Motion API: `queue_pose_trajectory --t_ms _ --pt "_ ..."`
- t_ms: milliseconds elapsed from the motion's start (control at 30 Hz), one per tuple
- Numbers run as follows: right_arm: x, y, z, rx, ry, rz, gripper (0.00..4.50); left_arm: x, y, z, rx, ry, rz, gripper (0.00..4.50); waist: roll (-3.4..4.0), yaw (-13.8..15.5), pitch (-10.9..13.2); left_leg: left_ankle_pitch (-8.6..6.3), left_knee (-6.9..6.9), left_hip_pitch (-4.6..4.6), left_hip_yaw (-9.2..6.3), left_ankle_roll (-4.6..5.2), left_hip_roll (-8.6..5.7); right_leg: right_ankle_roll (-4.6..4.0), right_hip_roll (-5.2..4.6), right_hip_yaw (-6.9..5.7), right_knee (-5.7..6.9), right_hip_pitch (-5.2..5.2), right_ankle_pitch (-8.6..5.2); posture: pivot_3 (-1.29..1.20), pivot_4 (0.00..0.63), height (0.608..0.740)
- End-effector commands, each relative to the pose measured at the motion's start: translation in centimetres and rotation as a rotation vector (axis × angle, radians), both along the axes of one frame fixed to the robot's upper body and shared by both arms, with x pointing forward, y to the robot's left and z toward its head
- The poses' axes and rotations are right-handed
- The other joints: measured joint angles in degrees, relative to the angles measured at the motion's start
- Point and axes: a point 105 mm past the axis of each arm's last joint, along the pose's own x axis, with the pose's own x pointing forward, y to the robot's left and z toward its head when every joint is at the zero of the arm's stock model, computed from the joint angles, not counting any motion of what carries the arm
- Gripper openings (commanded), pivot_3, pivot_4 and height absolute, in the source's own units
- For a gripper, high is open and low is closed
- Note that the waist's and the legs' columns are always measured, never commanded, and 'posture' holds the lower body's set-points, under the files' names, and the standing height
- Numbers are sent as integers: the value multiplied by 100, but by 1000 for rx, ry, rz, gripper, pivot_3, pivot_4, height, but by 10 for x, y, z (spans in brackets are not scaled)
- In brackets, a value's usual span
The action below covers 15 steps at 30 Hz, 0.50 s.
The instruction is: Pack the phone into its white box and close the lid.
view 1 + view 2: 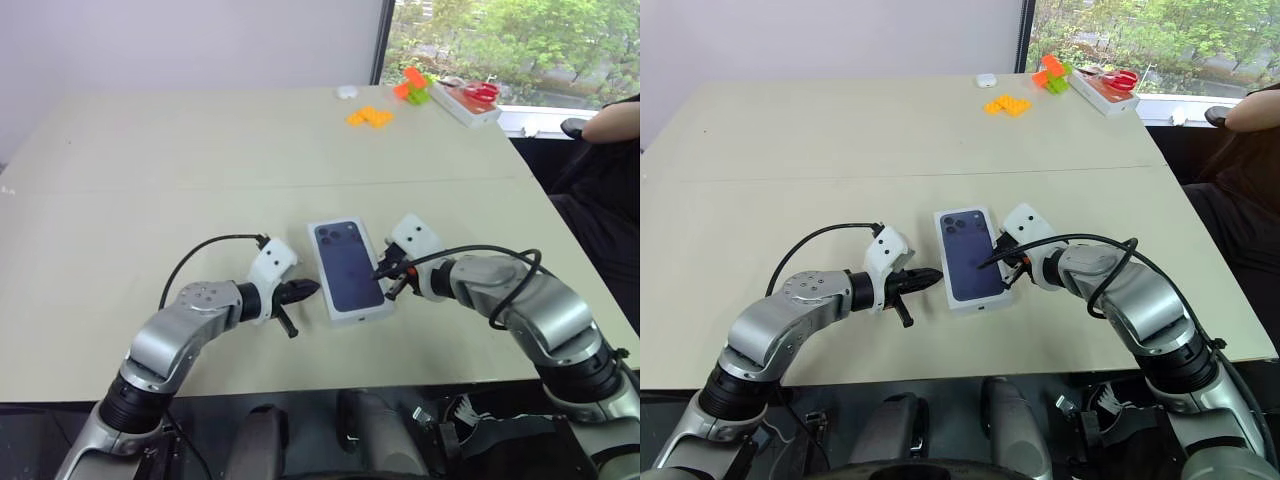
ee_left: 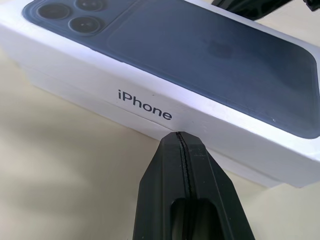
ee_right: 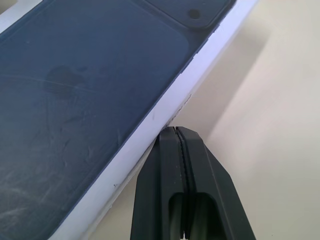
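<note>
**Near the front edge of the table: closed box flanked by two clenched grippers**

Toward the front edge of the table, left to right:

Left gripper: clenched on nothing, fingers pressed flat together into one blunt tip. Aimed at the left long side of the package, the tip just beside or touching the lid's side wall under the printed brand name, as seen in the left wrist view; contact cannot be told for certain. Likely held clenched so as to serve as a pusher rather than a clamp.

Lid: seated over the white box, printed phone picture facing up, camera cluster toward the far end. Slightly askew on the table, long axis running roughly from front to back. Only a narrow strip of the box wall showing beneath the lid's skirt. Phone itself hidden; presumably inside.

Right gripper: likewise clenched and empty, tip at the lid's right long edge, opposite the left one. Probably set so for squeezing or steadying the package from both sides while the lid settles fully.

Far right corner of the table: orange and green blocks and a red-topped tray, well apart from the work.
</note>
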Motion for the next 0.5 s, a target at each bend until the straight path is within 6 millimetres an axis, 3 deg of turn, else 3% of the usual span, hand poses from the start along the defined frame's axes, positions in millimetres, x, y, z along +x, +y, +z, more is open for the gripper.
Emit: queue_pose_trajectory --t_ms 33,500 --pt "-9 17 6 29 -18 87 27 -6 -12 13 -26 -53 -76 0 0 -1 0 0 0 0 0 0 0 0 0 0 0 0 0 0 150 726" --pt "-6 16 5 27 -29 73 27 -3 -9 10 -15 -49 -53 0 0 -4 0 0 0 0 0 0 0 0 0 0 1 0 0 0 150 726"
